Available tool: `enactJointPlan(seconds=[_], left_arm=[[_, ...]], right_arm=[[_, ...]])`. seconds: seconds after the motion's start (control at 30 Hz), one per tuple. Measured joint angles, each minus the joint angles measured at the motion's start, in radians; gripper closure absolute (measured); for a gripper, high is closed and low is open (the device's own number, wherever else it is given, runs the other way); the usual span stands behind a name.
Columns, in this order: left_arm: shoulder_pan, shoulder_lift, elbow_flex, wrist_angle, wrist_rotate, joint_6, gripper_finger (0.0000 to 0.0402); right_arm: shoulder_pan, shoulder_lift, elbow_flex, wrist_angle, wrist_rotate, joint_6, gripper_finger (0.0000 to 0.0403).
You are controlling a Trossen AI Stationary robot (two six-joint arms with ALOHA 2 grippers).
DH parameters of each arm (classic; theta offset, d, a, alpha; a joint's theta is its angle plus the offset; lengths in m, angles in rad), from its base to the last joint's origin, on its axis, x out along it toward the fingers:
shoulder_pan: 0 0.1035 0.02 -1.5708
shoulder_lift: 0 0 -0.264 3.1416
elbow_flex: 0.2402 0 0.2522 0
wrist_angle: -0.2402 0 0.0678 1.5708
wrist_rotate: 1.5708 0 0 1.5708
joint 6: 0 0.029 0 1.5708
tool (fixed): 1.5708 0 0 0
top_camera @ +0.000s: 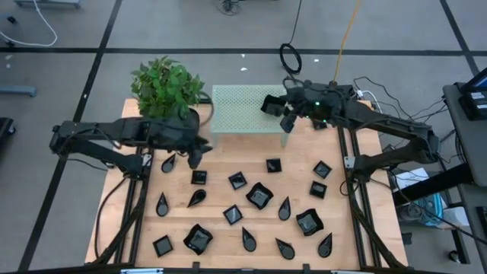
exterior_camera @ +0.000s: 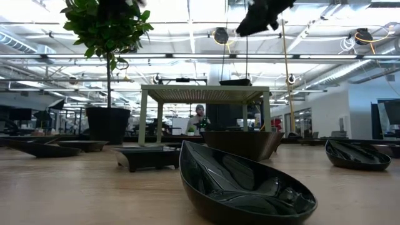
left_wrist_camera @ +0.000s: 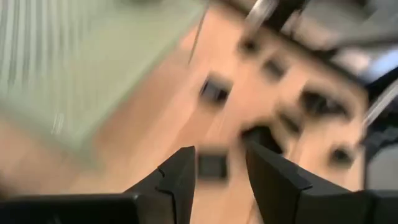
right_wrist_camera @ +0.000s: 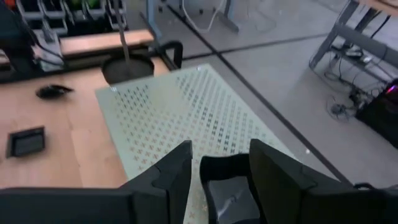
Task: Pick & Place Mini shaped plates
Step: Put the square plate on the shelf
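Note:
Several glossy black mini shaped plates lie scattered on the wooden table (top_camera: pixel 221 160): flat squares (top_camera: pixel 198 177), teardrops (top_camera: pixel 196 199) and wavy-edged squares (top_camera: pixel 259 195). One square plate (right_wrist_camera: pixel 227 193) rests flat on the pale green perforated stand (top_camera: pixel 242 110) at the table's far middle, near the stand's right end. My right gripper (right_wrist_camera: pixel 221 149) hovers open above that plate, clear of it. Over the table's far left, beside the plant pot, my left gripper (left_wrist_camera: pixel 221 152) is open with nothing between its fingers. A square plate (left_wrist_camera: pixel 212 165) shows on the table below the left gripper.
A leafy plant (top_camera: pixel 167 87) in a dark pot (exterior_camera: pixel 107 124) stands at the far left corner, close to my left arm. The stand rests on thin legs (exterior_camera: pixel 145 119). Free wood lies between the stand and the plates. A person (exterior_camera: pixel 200 115) shows far behind the table.

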Motion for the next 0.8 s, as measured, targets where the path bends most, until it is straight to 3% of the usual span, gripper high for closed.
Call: enactJointPlan(seconds=[0.13,0.3,0.57,0.8], left_arm=[[-0.021,0.050,0.000,-0.205,0.095,-0.022,0.0256],[-0.070,0.148,-0.001,-0.343,0.147,0.105,0.0256],[-0.138,0.305,0.000,-0.354,0.139,0.335,0.0256],[-0.143,0.405,-0.014,-0.354,0.094,0.347,0.0256]], right_arm=[[0.000,-0.042,0.000,0.000,0.001,0.022,0.0253],[0.000,-0.067,0.000,0.000,0.001,0.023,0.0254],[0.000,-0.070,0.000,-0.018,0.001,0.023,0.0254],[0.000,-0.070,0.000,-0.044,0.001,0.023,0.0256]])
